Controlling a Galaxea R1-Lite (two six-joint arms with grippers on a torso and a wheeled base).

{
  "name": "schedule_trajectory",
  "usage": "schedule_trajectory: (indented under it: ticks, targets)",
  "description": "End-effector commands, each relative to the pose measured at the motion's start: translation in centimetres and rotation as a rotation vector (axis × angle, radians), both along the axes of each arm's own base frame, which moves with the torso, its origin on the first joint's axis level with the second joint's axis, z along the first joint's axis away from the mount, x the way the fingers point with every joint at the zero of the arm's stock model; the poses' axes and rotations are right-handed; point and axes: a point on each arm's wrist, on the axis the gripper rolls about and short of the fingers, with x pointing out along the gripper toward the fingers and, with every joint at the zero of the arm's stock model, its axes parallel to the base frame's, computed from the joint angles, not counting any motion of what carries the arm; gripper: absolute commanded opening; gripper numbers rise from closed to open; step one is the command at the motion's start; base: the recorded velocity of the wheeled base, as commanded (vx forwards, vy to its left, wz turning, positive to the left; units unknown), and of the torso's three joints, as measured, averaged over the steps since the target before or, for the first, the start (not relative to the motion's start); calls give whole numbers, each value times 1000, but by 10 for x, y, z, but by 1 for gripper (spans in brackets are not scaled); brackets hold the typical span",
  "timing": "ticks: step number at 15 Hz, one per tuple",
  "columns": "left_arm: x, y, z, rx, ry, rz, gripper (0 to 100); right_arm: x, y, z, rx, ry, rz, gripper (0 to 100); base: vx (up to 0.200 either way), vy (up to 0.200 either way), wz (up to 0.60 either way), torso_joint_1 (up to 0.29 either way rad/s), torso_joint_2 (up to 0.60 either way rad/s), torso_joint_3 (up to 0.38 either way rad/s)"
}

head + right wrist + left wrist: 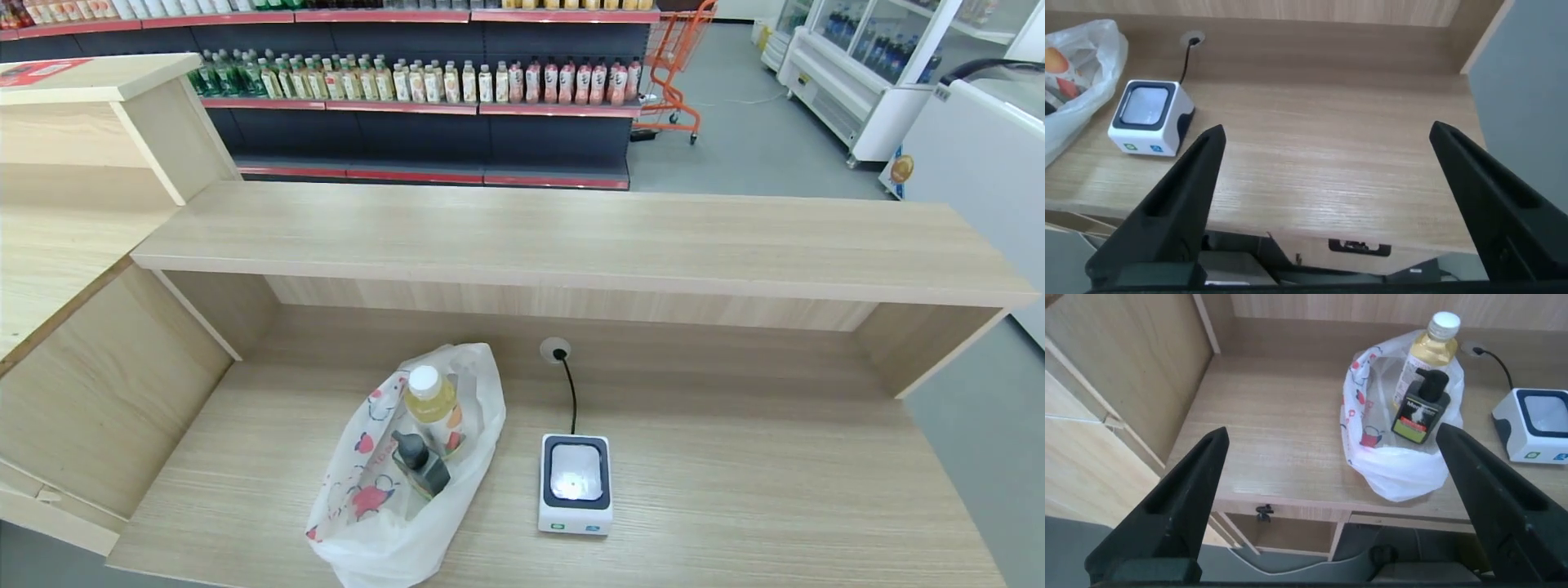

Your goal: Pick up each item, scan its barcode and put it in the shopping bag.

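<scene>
A white plastic shopping bag [384, 523] with red prints lies on the wooden counter, left of middle. Inside it lie a yellow drink bottle [433, 408] with a white cap and a dark bottle [420, 465] with a black cap. The bag [1392, 469] and both bottles [1422, 404] also show in the left wrist view. A white barcode scanner [575, 483] with a dark glass top sits right of the bag, its cable running to a grommet [556, 351]. My left gripper [1331, 498] hangs open off the counter's front edge. My right gripper [1327, 204] is open too, held back from the front edge with the scanner [1147, 118] ahead.
A raised wooden ledge [571, 237] runs along the back of the counter, with side walls left and right. Bare counter surface [775, 474] lies right of the scanner. Shelves of bottles and freezers stand far behind.
</scene>
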Motion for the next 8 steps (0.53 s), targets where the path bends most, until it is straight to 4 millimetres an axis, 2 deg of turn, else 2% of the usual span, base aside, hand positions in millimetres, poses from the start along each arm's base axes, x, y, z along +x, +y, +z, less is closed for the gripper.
schedule_trajectory:
  ticks: [1, 8]
  targets:
    - [0, 0, 0, 0, -1, 0, 100, 0, 0, 0, -4, 4, 1, 0, 0, 0, 0, 0, 0, 0]
    - [0, 0, 0, 0, -1, 2, 100, 0, 0, 0, 2, 5, 1, 0, 0, 0, 0, 0, 0, 0]
